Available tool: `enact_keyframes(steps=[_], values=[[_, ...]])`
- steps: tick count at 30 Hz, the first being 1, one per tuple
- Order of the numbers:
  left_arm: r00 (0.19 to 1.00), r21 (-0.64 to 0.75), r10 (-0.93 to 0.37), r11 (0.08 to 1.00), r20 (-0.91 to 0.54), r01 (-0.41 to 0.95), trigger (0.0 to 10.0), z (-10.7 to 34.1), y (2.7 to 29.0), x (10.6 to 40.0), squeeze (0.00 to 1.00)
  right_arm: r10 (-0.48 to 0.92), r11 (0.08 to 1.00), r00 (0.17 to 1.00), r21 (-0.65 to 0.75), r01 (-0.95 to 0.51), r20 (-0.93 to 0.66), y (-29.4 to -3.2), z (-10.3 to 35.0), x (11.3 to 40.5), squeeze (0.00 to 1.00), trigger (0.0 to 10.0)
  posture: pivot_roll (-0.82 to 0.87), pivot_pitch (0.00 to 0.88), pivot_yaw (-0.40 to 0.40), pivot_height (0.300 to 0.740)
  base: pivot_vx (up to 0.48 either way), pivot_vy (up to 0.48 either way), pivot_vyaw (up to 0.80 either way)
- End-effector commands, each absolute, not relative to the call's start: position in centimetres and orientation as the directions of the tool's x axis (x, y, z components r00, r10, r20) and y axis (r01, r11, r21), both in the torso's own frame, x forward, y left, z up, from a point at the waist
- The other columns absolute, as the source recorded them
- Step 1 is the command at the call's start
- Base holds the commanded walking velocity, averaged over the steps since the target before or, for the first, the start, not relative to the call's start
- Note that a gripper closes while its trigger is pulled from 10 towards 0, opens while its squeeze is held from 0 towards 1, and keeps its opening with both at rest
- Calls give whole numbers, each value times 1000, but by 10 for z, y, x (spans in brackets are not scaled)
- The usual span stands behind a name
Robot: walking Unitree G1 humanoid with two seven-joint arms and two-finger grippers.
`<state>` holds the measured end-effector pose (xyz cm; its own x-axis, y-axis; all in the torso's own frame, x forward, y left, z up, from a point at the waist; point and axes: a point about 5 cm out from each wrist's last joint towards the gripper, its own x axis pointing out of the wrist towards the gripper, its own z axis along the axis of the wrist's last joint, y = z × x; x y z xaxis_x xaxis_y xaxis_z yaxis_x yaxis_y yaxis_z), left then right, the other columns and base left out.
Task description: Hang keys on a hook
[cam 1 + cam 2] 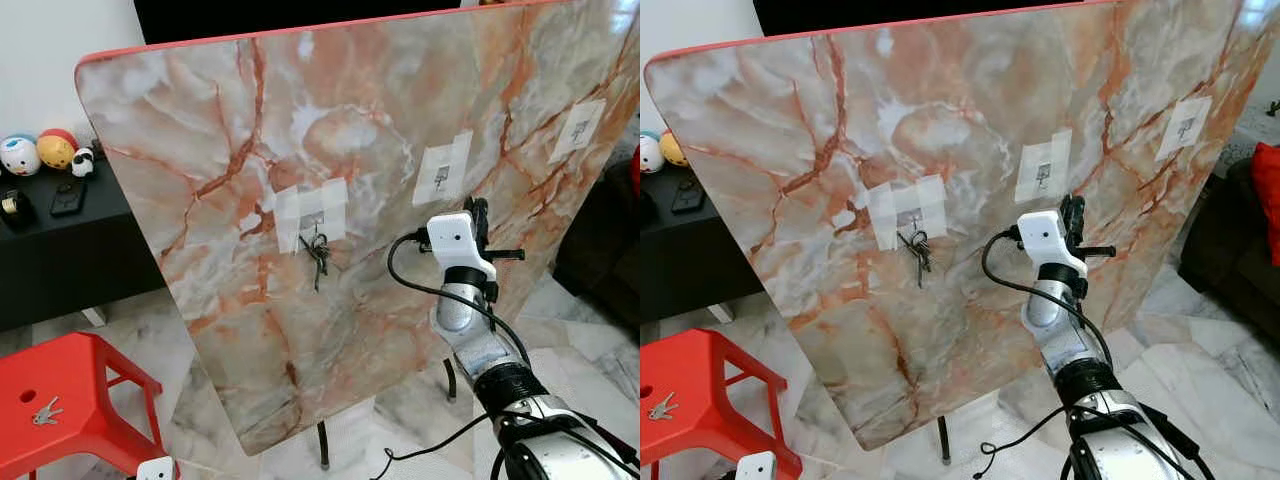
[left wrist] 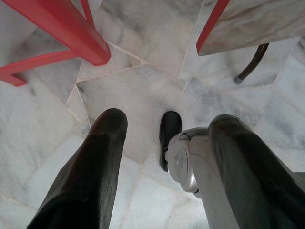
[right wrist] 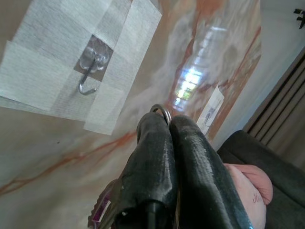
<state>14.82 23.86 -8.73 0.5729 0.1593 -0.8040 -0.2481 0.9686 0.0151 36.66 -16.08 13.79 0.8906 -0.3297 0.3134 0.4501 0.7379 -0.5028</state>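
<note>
An upright marble board (image 1: 350,120) carries three taped clear hooks. A bunch of keys (image 1: 318,255) hangs on the left hook (image 1: 312,216). The middle hook (image 1: 440,178) and the right hook (image 1: 578,128) are bare. My right gripper (image 1: 478,215) is raised just below and right of the middle hook. In the right wrist view its fingers (image 3: 157,157) are shut on a key ring (image 3: 162,112), with the middle hook (image 3: 90,71) a short way off, not touching. A purple tag (image 3: 102,210) dangles under the fingers. My left gripper (image 2: 169,121) hangs open over the floor.
A red stool (image 1: 70,400) at lower left holds another set of keys (image 1: 45,410). A black bench (image 1: 60,230) with toys stands behind it. The board's dark legs (image 1: 322,445) rest on a marble floor. A dark sofa (image 1: 1240,240) is at the right.
</note>
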Motion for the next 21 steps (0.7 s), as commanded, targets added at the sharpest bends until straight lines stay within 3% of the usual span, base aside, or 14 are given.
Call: enact_keyframes(steps=[1,21], values=[[566,11,156,968,-810,-250,10000,-88,239,146,0,-335,738,886,-495,458,321,-163,147,372,0,10000,15,0,-11,740,0,0,0],[569,14,158,969,-807,-248,10000,-88,239,147,0,-251,746,909,-532,400,332,-154,155,379,0,10000,17,0,-9,740,0,0,0]])
